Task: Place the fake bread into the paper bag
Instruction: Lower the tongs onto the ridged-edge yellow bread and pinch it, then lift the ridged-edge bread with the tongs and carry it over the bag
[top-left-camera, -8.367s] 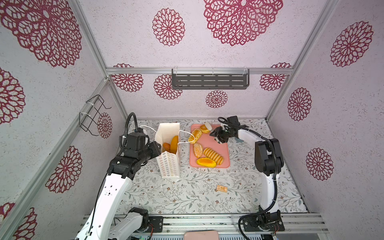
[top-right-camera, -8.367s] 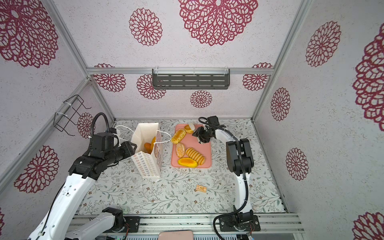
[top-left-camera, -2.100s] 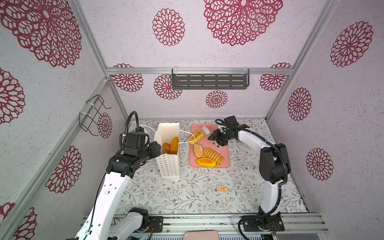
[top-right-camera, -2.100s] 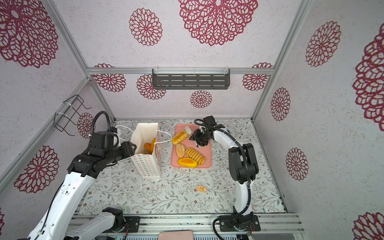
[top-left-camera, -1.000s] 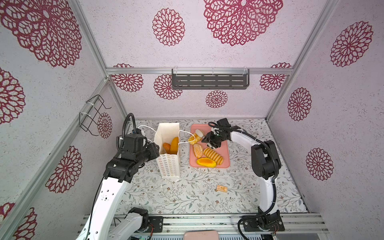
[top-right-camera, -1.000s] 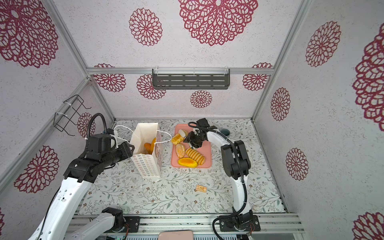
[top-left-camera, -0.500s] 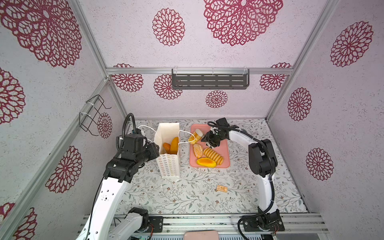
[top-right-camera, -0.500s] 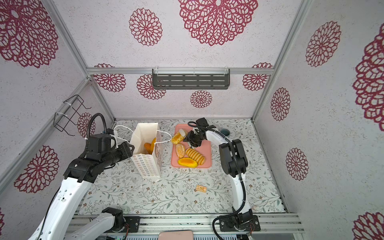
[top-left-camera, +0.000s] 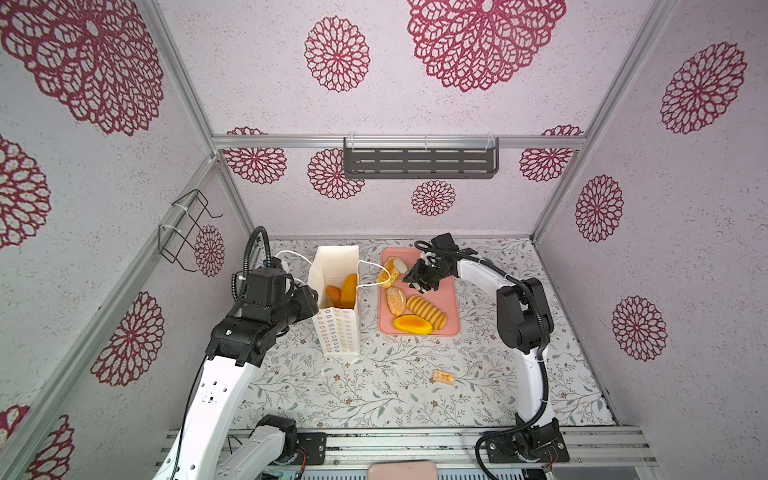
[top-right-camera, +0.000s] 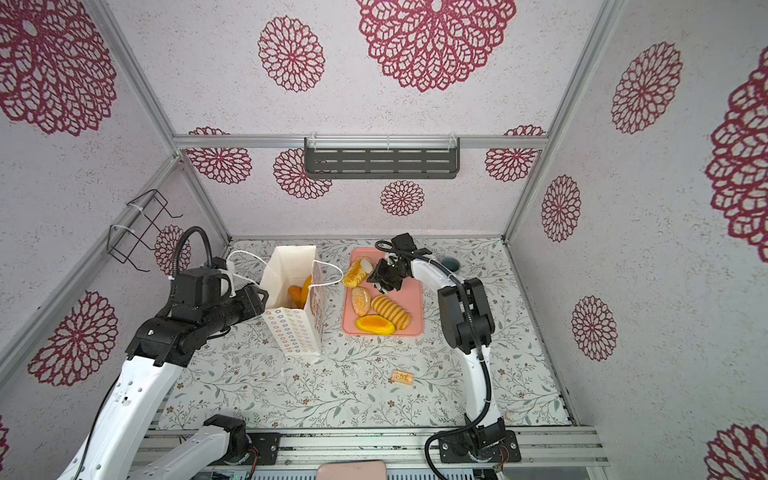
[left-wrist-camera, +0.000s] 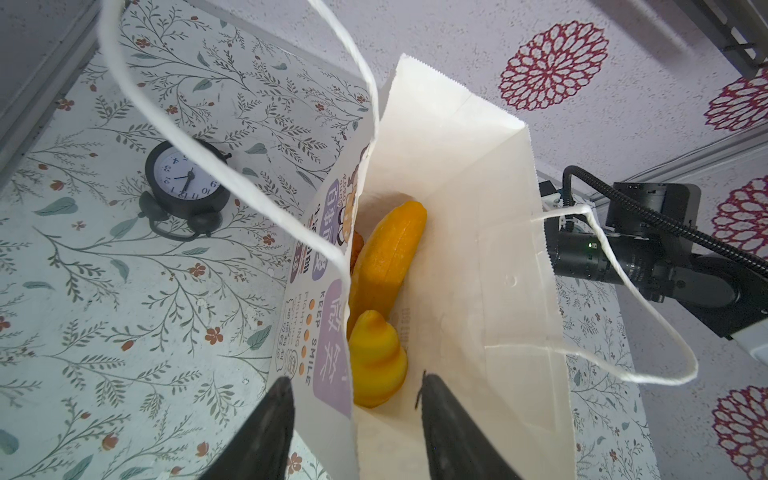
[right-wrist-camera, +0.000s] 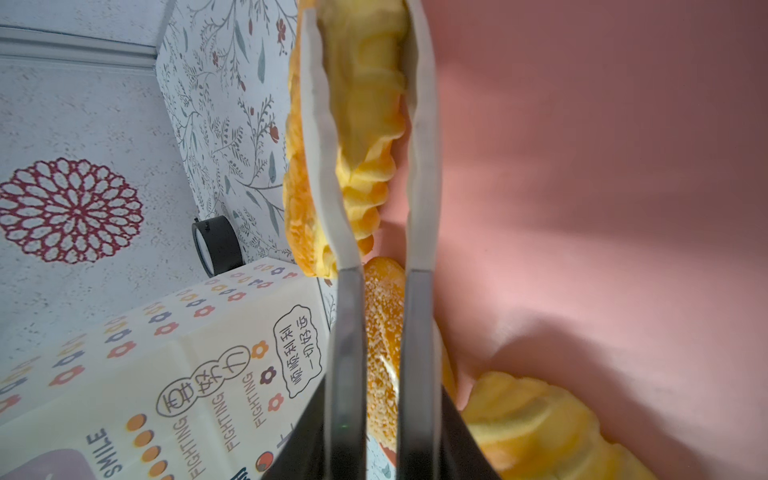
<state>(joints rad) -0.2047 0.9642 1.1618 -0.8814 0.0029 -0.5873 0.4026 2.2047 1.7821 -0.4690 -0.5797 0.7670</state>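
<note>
The paper bag (top-left-camera: 336, 332) (top-right-camera: 293, 328) stands open left of a pink tray (top-left-camera: 446, 299). Inside the bag lie a long orange bread (left-wrist-camera: 390, 253) and a ridged yellow bread (left-wrist-camera: 376, 357). My left gripper (left-wrist-camera: 354, 378) (top-left-camera: 309, 293) is open, one finger outside the bag's wall and one inside. My right gripper (right-wrist-camera: 361, 12) (top-left-camera: 398, 265) has long pale fingers closing on a braided bread (right-wrist-camera: 370, 124) (top-left-camera: 388, 272) at the tray's far left corner. A sugared oval bread (top-left-camera: 395, 301), a ridged loaf (top-left-camera: 426, 311) and a glossy orange bun (top-left-camera: 412, 324) lie on the tray.
A black alarm clock (left-wrist-camera: 187, 183) (right-wrist-camera: 216, 245) stands behind the bag near the back wall. A small tan block (top-left-camera: 443, 377) lies on the floral mat in front of the tray. One cord handle (top-left-camera: 370, 274) hangs close to the braided bread.
My right gripper's fingers have been closing on the braided bread over the last second. Before that the right arm swung left across the tray. The left arm and the bag have stayed put.
</note>
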